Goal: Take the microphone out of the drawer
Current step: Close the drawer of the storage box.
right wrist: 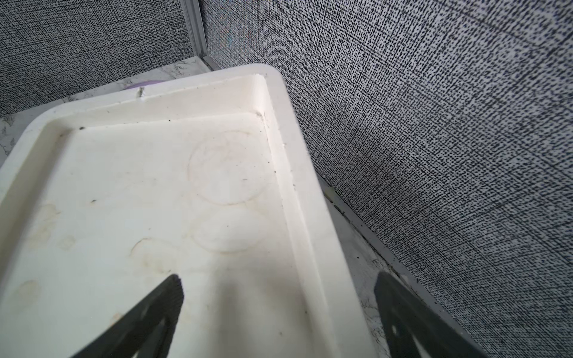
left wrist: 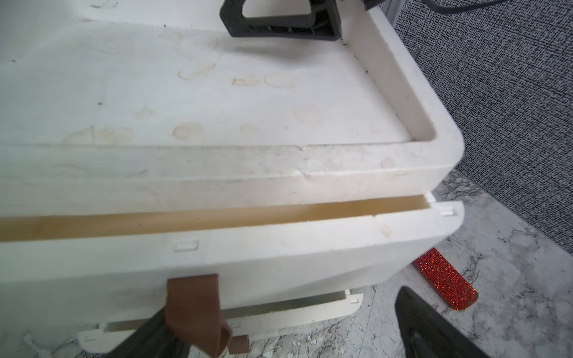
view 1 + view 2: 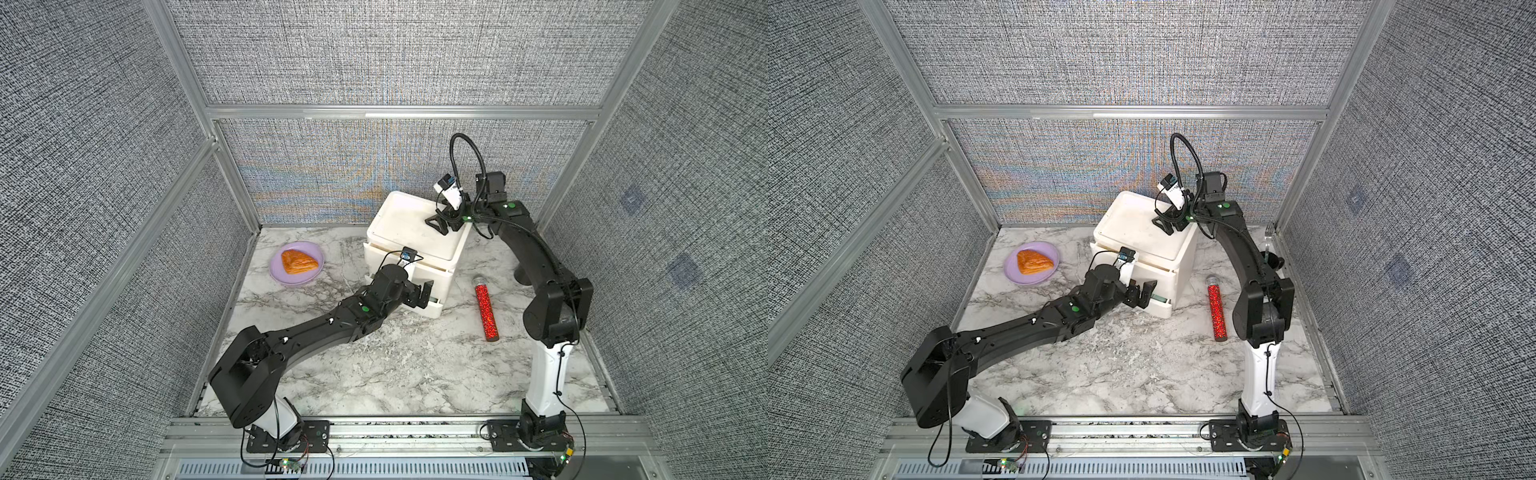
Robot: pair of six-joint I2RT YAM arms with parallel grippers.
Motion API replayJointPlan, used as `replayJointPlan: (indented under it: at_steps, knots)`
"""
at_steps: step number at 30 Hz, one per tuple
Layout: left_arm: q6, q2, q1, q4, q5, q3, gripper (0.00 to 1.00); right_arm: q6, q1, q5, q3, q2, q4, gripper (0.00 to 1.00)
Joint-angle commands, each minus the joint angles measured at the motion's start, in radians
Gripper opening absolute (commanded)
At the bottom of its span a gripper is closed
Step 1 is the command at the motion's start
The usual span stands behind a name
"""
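The left arm (image 3: pixel 307 336), in a top view, holds the left gripper (image 3: pixel 422 294), jaws apart, at the drawer (image 3: pixel 434 272), with the mic (image 3: pixel 487 309) out on the worktop (image 3: pixel 395 374) toward its right edge; the left wrist shows the strap (image 2: pixel 195 303) ungripped; the right wrist shows the right gripper (image 1: pixel 279 319) spread over the rim of the cabinet (image 1: pixel 297 192), so a pull may drag it.

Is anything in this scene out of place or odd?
Yes: the red glitter microphone lies on the marble table beside the drawer unit, not inside it. The upper drawer and lower drawer stand slightly ajar.
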Motion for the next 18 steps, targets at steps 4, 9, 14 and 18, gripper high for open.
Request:
replayJointPlan:
  at_steps: [4, 9, 14, 18]
  knots:
    - [0.046, 0.029, -0.001, 0.066, -0.010, 0.040, 1.00, 0.047, 0.016, -0.061, -0.027, 0.007, -0.202, 0.98]
    - [0.066, 0.066, 0.003, 0.083, -0.013, 0.070, 1.00, 0.044, 0.018, -0.060, -0.046, -0.003, -0.195, 0.98]
    - [0.069, 0.086, 0.008, 0.086, -0.014, 0.092, 1.00, 0.044, 0.018, -0.062, -0.052, -0.007, -0.193, 0.98]
    - [0.065, 0.044, 0.007, 0.069, -0.019, 0.063, 1.00, 0.048, 0.018, -0.058, -0.056, -0.006, -0.187, 0.98]
